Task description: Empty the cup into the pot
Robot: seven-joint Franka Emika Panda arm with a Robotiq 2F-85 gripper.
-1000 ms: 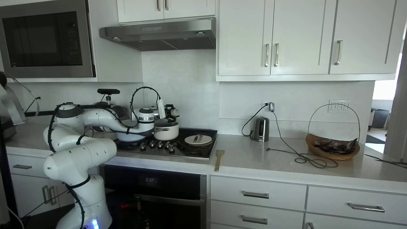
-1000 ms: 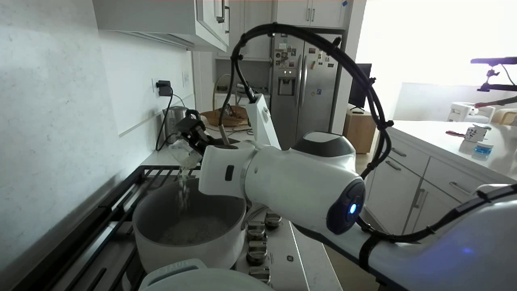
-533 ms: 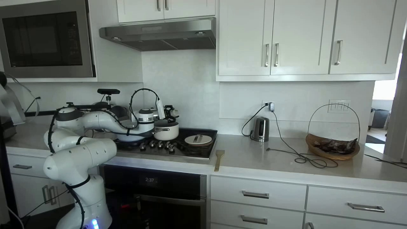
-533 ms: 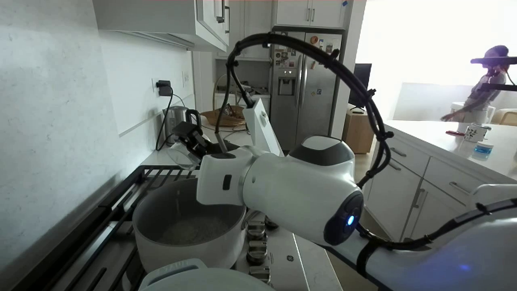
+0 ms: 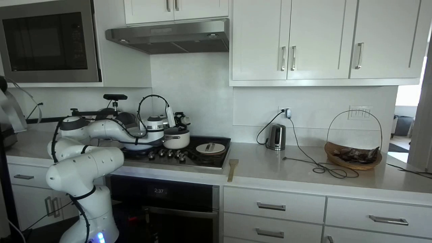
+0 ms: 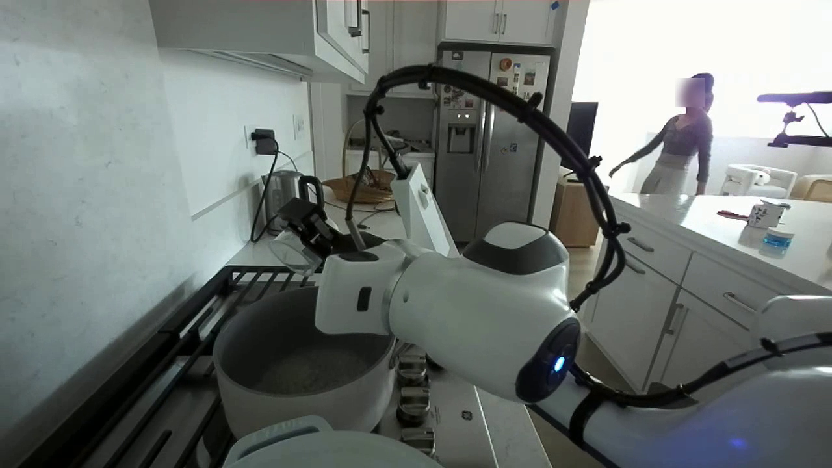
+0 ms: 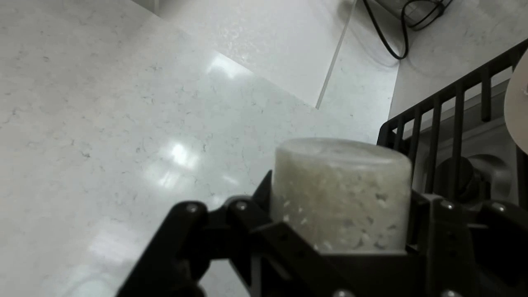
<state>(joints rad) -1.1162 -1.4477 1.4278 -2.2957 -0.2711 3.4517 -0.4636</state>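
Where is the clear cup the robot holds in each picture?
In an exterior view: the clear cup is small, left of centre, above the white pot.
In an exterior view: the clear cup is tilted, left of centre, above the white pot.
In the wrist view: the clear cup is large, right of and below centre.
Shared by all: the black stove grate.

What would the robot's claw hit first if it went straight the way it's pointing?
Most likely the marbled wall behind the stove: the wrist view shows it ahead of the gripper holding the cup, with the black grate off to the right. How far away the wall is, I can't tell.
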